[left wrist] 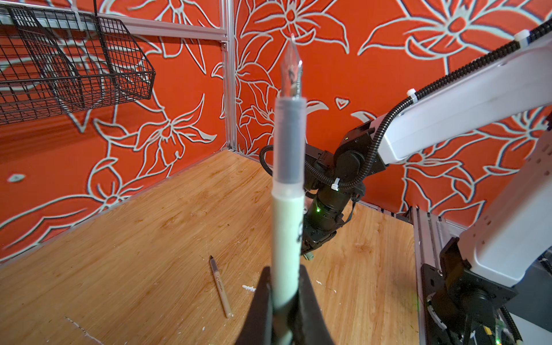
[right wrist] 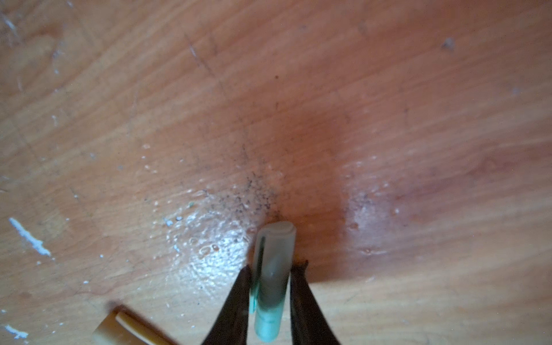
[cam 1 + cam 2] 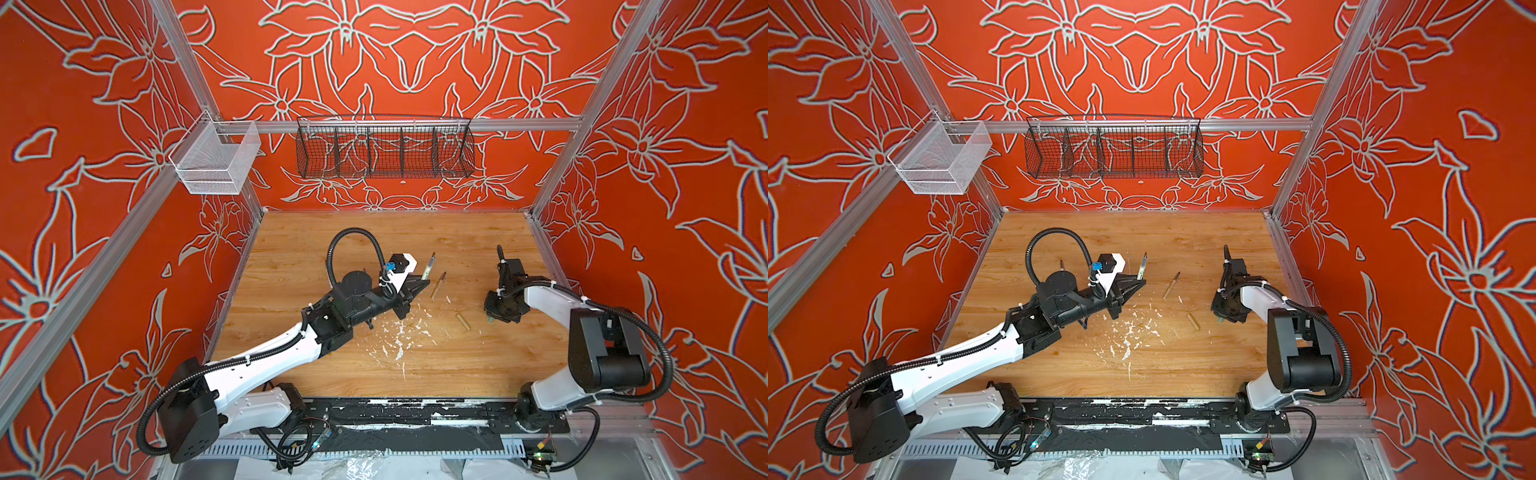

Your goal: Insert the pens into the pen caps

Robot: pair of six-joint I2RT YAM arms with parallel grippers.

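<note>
My left gripper (image 3: 423,283) (image 3: 1139,285) (image 1: 285,273) is shut on the light green pen (image 1: 288,227) (image 3: 428,268) (image 3: 1142,269), held by its barrel with the dark nib end sticking out beyond the fingers. On the right, my right gripper (image 3: 493,318) (image 3: 1221,319) (image 2: 273,270) points down at the table, shut on the light green pen cap (image 2: 274,260), whose end sits just above the wood. A tan pen (image 3: 438,285) (image 3: 1171,285) (image 1: 221,288) lies between the grippers. A tan pen cap (image 3: 463,322) (image 3: 1193,322) (image 2: 119,328) lies just left of the right gripper.
White paint flecks (image 3: 399,336) are scattered over the wooden table (image 3: 374,241) in front of the left gripper. A black wire basket (image 3: 384,149) hangs on the back rail and a white mesh basket (image 3: 216,160) on the left rail. A dark pen tip (image 3: 1062,264) peeks out behind the left arm.
</note>
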